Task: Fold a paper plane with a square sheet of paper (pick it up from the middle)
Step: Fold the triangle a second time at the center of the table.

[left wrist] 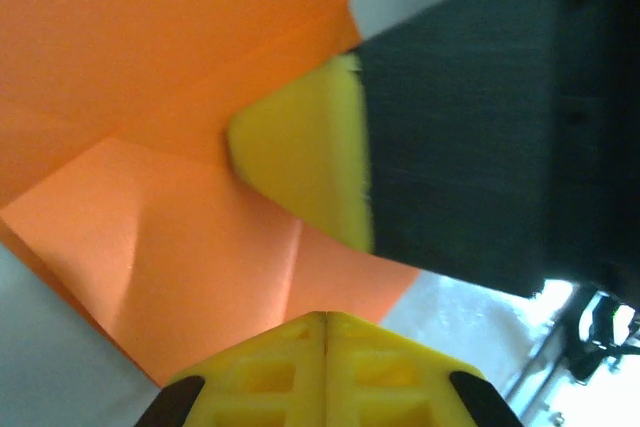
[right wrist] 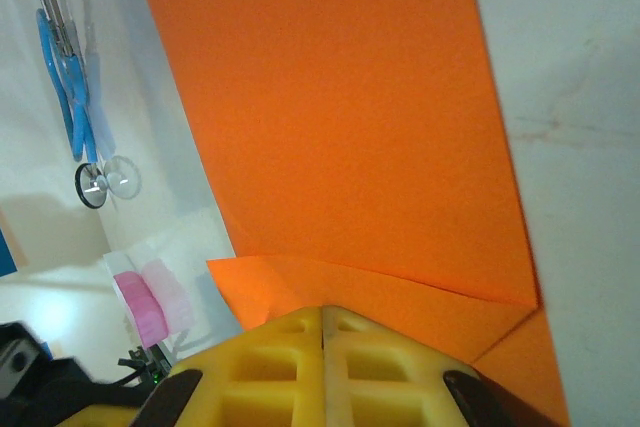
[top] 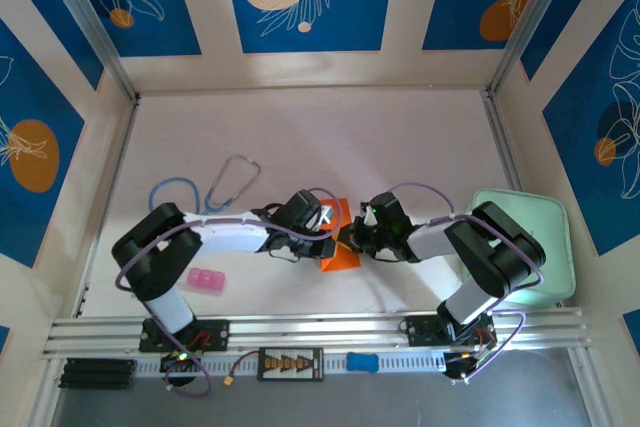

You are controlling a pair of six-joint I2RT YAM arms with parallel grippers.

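Paper: orange square sheet of paper (top: 342, 257) at table (top: 400, 147) centre, partly folded; we see early creases, no dart yet. Left claw (left wrist: 325, 332) and right claw (right wrist: 322, 322) both closed, pressing it; most folds likely remain.

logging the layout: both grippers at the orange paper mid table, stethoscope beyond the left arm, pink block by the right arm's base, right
The pink block lies by the left arm's base, not the right's; the top external view shows it. The rest holds: left gripper and right gripper at the orange paper, stethoscope beyond the left arm.
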